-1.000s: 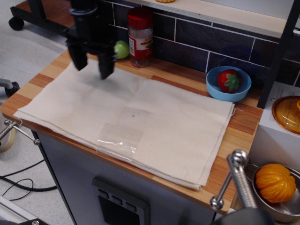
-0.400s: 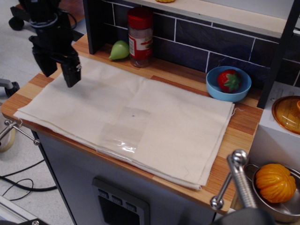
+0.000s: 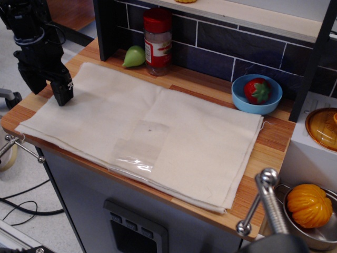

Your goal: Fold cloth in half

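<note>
One cloth [image 3: 152, 139] lies flat across the wooden counter [image 3: 274, 139], its long side running left to right, a shiny taped patch [image 3: 138, 153] near the front middle; no fold has been made. Your gripper [image 3: 48, 89] hangs over the cloth's left edge with its jaws apart and nothing between them — one finger over the fabric, the other over bare wood beside it, though whether the tips touch the surface cannot be told from this view. The step in hand appears to be taking hold of the left end. Come straight down so the jaws straddle the edge, pinch only the cloth, and close fully before lifting. Lift just enough to clear the surface, then carry the end rightward toward the far edge by the blue bowl [image 3: 256, 95] — keep it low so the cloth rolls over itself rather than dragging. Mind the spice jar [image 3: 157, 41] and pear [image 3: 134, 56] at the back; a high swing could knock them.
</note>
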Controlling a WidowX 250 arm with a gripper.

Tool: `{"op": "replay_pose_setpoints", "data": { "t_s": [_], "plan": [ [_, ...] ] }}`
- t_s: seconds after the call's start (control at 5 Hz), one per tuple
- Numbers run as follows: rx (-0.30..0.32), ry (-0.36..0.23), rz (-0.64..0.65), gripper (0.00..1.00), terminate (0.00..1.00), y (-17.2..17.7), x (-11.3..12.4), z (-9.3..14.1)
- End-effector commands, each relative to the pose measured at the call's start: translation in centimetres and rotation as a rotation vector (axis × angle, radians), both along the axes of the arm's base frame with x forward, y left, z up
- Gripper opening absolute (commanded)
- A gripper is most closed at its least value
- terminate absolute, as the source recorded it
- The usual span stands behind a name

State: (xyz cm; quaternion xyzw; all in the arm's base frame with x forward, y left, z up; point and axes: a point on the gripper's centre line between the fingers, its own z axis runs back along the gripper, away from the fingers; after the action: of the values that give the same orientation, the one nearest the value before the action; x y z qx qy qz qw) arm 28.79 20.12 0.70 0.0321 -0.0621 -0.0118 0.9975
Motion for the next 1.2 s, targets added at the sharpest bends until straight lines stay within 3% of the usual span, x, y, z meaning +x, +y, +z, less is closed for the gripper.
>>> {"op": "replay_pose_setpoints", "data": {
  "t_s": [0.0, 0.2, 0.4, 1.0],
  "plan": [
    [0.045, -0.037, -0.012, 1.00, 0.00, 0.4, -0.2, -1.4],
    [0.038, -0.037, 0.004, 1.00, 0.00, -0.1, -0.2, -2.7],
    [0.027, -0.033, 0.013, 0.00, 0.00, 0.1, -0.2, -3.2],
    [0.022, -0.010, 0.006, 0.00, 0.00, 0.8, 0.0, -3.6]
  ]
}}
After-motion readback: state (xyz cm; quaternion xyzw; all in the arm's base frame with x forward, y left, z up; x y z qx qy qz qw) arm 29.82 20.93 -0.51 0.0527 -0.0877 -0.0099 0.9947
